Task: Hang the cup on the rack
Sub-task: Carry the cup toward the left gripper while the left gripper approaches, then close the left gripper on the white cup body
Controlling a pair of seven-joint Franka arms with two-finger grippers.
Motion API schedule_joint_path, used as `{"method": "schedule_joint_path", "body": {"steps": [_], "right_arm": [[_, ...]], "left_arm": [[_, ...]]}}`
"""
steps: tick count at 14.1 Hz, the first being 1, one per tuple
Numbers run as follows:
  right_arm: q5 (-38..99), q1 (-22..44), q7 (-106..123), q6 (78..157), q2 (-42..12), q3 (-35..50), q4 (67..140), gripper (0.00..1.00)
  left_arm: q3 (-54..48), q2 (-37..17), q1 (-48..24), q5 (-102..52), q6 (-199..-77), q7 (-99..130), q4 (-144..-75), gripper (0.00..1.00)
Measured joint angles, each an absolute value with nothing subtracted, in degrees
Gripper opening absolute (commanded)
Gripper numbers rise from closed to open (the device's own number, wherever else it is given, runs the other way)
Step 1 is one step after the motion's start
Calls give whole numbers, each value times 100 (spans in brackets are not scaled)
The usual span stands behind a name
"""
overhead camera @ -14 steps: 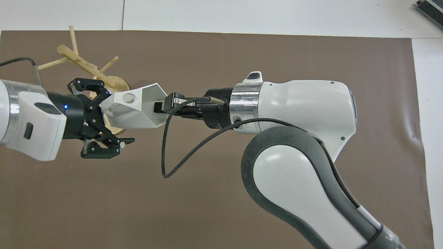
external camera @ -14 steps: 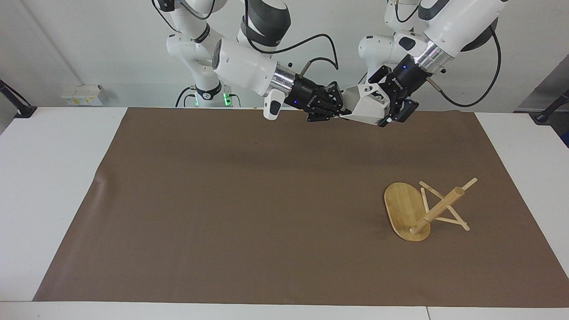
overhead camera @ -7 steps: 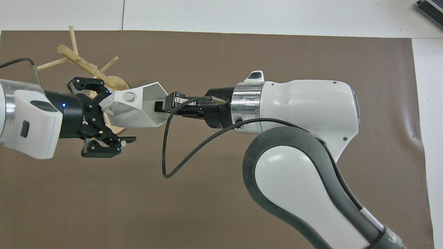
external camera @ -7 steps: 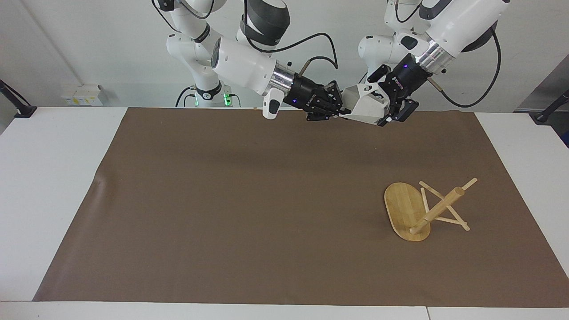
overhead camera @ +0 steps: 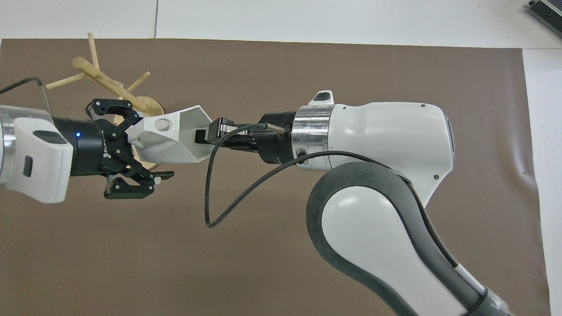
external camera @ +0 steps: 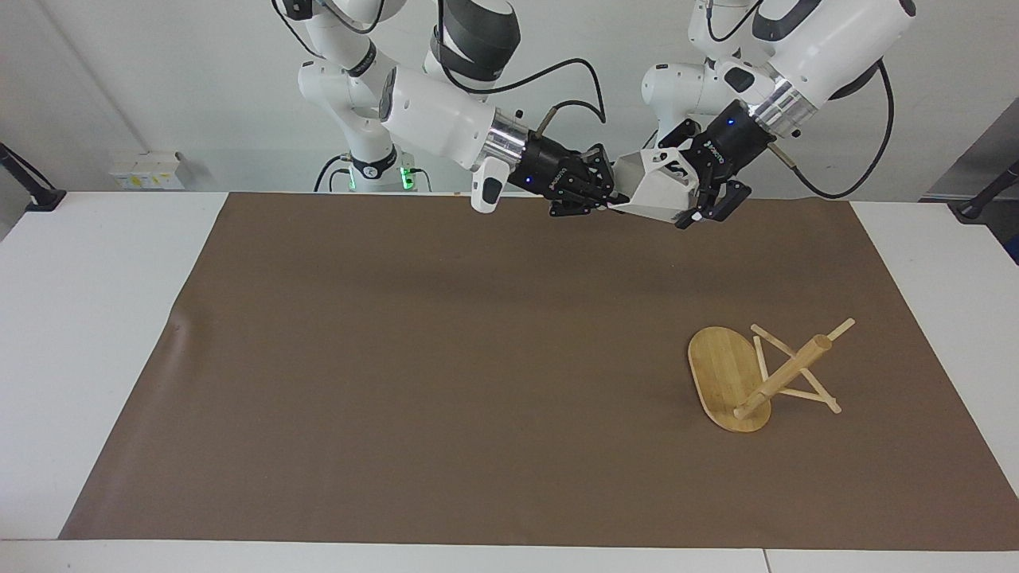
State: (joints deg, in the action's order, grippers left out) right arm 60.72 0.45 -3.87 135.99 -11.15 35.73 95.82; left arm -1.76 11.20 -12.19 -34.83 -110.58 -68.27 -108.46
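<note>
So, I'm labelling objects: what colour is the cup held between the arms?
Plain white cup, no pattern; clearest in the overhead view.

The cup (overhead camera: 169,140) is looking like smooth white plastic, not shiny. The rack (external camera: 728,374) is showing pale wood with fine stripes. The mat (external camera: 446,382) is looking like dull brown paper. The arms (overhead camera: 377,131) are shining with glossy white shells and metal rings.
</note>
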Motion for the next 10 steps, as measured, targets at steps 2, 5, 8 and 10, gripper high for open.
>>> {"method": "schedule_joint_path", "body": {"steps": [2, 5, 8, 10], "right_arm": [[6072, 49, -387, 13599, -1115, 3575, 9588, 0], [6072, 49, -387, 13599, -1115, 3574, 9594, 0], [6072, 51, -387, 13599, -1115, 3575, 9603, 0], [6072, 51, -387, 13599, -1115, 3574, 9608, 0]], "left_arm": [[-175, 1198, -1219, -3536, -11151, -6900, -11007, 100], [-159, 1247, -1217, -3628, -11169, -6940, -11051, 100], [-139, 1261, -1212, -3783, -11169, -6946, -11058, 100], [-128, 1262, -1181, -3823, -11169, -6949, -11059, 87]]}}
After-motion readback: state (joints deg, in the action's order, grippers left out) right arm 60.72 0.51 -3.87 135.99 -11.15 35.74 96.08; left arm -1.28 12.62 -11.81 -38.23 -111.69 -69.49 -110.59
